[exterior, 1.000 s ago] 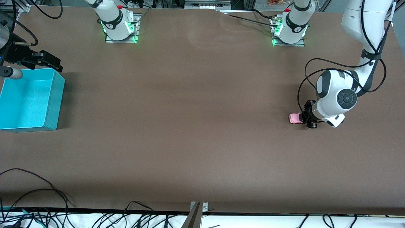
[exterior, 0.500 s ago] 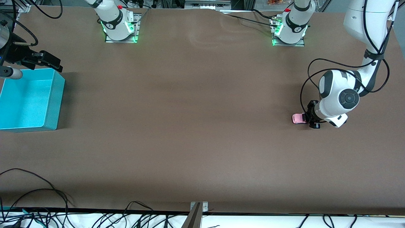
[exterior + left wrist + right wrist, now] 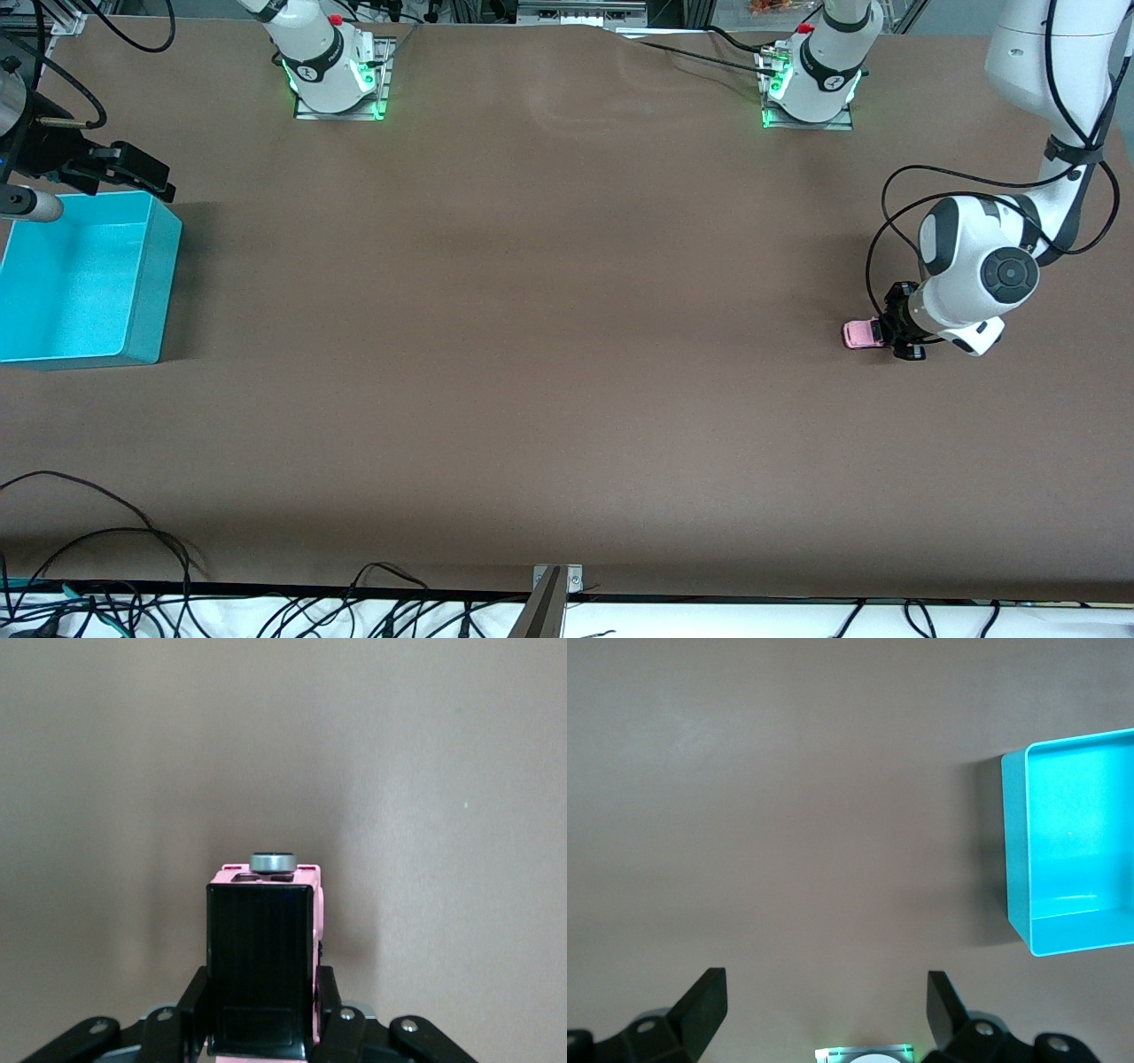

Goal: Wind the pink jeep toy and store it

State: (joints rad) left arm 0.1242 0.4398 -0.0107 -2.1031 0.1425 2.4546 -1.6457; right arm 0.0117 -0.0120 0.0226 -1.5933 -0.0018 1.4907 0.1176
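A: We have the small pink jeep toy with the black roof near the brown table's left-arm edge, pinched at its rear by our left gripper.

B: We should keep the wheels pressed down while rolling it to wind. Our right gripper waits spread over the turquoise plastic bin's corner.

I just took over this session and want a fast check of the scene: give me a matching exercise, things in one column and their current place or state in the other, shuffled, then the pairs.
Things:
1. pink jeep toy
2. turquoise bin
3. left gripper
4. right gripper

States or places:
A. open, holding nothing, up by the bin
B. shut on the toy, low at the table
C. empty, at the right arm's end of the table
D. clamped by its black rear section, at the left arm's end

Pairs: 1-D, 2-C, 3-B, 4-A
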